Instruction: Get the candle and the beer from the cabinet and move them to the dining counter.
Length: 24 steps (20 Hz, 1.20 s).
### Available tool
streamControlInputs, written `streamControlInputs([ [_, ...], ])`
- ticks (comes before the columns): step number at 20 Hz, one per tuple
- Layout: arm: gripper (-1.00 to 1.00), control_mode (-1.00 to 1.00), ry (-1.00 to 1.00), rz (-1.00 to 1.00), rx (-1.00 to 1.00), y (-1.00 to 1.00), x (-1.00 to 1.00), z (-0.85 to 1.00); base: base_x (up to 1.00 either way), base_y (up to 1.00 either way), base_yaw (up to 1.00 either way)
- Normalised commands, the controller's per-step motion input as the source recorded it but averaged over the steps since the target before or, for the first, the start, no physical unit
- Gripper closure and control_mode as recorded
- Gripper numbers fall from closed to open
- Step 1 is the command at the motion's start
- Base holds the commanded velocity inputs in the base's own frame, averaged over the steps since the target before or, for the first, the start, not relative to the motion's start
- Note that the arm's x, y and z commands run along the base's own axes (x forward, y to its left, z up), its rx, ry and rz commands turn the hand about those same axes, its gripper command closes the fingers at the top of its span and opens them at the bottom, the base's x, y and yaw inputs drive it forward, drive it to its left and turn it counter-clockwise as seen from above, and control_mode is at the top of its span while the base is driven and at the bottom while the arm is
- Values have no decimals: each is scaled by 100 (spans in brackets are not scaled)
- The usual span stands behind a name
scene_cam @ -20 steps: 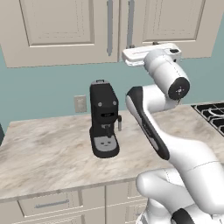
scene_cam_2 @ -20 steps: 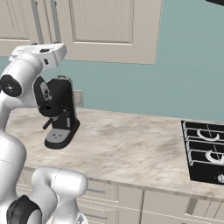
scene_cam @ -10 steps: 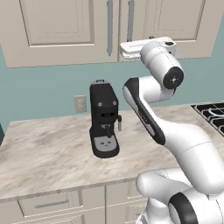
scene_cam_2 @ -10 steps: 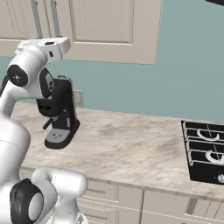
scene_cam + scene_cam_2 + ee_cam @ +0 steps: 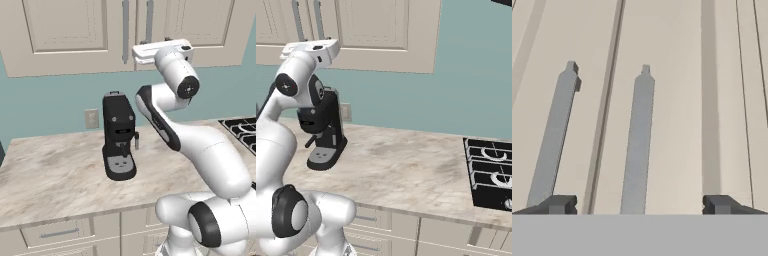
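The cabinet (image 5: 65,35) hangs above the worktop with both panelled doors shut, so the candle and the beer are hidden. My gripper (image 5: 639,204) is open and raised in front of the doors' lower edge, close to the two grey bar handles (image 5: 125,30). In the hand view the right handle (image 5: 638,140) runs up between my fingertips (image 5: 719,204), and the left handle (image 5: 554,140) rises just above the left tip. Nothing is held. The white hand (image 5: 306,47) also sits level with the cabinet (image 5: 376,30) bottom. The dining counter is out of view.
A black coffee machine (image 5: 119,137) stands on the marbled worktop (image 5: 60,170) right under my hand, against the teal wall. A dark stove top (image 5: 491,172) lies at the right end. Drawers (image 5: 57,232) run below the worktop's front edge.
The arm has lifted the hand up and to the left, from beside the cabinet's lower edge to in front of the handles. The jaws have stayed open.
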Motion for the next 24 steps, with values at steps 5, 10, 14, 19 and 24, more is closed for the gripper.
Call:
streamControlInputs([
  [5, -100, -100, -3, 1, 0, 4, 37, 1, 0, 0, 0],
  [10, -100, -100, 0, 0, 0, 2, 37, 9, 0, 0, 0],
  [14, -100, -100, 0, 0, 0, 4, 31, 9, 0, 0, 0],
  [19, -100, -100, 0, 0, 0, 3, 24, 4, 0, 0, 0],
  [24, -100, -100, 2, 0, 0, 6, 31, 9, 0, 0, 0],
])
